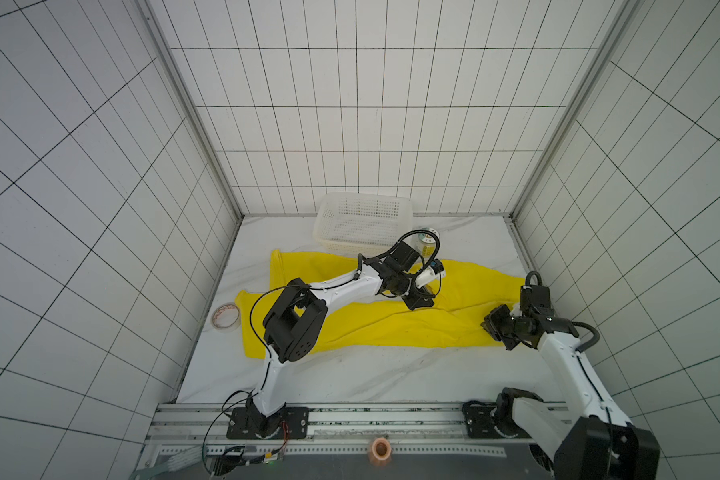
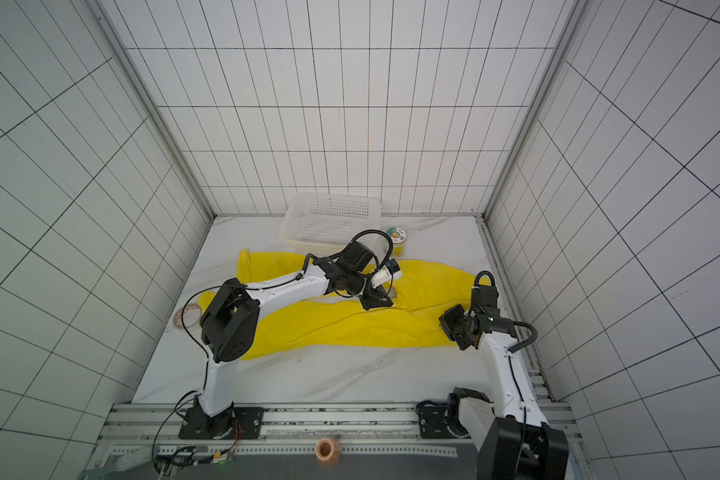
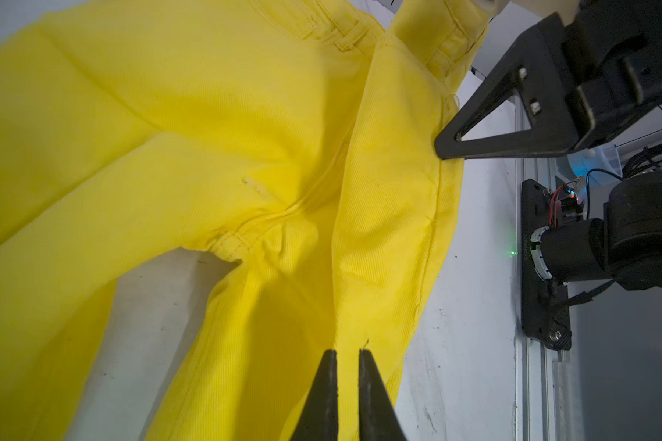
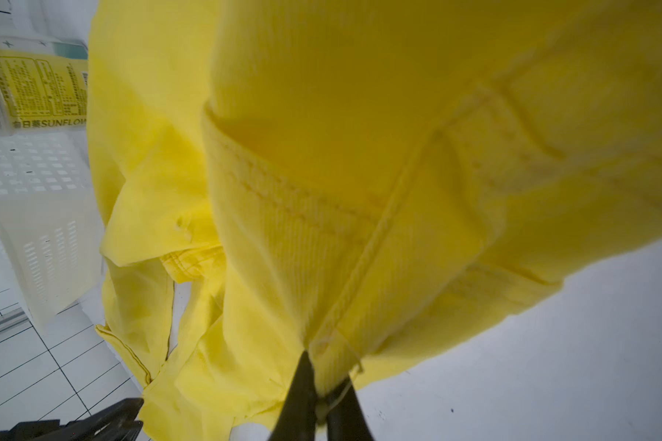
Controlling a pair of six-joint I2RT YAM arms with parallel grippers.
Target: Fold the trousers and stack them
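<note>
Front rail, between the two arm bases: copper-coloured roll (image 1: 381, 449).

Beyond the rail, on the white marbled table (image 1: 350, 374): trousers (image 1: 391, 328), bright yellow, laid crosswise in both top views. Waist end to the right, both legs running left. Near leg ending beside the left arm's elbow, far leg's cuff further back. Left arm stretched over the legs.

At the waist end, close to the table's right edge: right gripper (image 4: 320, 389), jaws pressed together on a stitched corner of the cloth. Fabric pinched between the tips, loose thread at the pinch, cloth bunched ahead of them.

Left of the near cuff, just off the cloth: roll of clear tape (image 1: 225, 318), flat on the table.

Further back, mid-cloth, above the seat and crotch seam: left gripper (image 3: 346, 357), pointing down at the fabric. Tips nearly together, only a thin slit, yellow showing through the slit. Pinching a ridge of cloth or merely poised on it: cannot tell.

Furthest, against the back wall: white perforated basket (image 1: 366, 208), just behind the far leg. Beside its right corner: small round container with yellow label (image 1: 427, 243), partly behind the left arm's cable loop.
</note>
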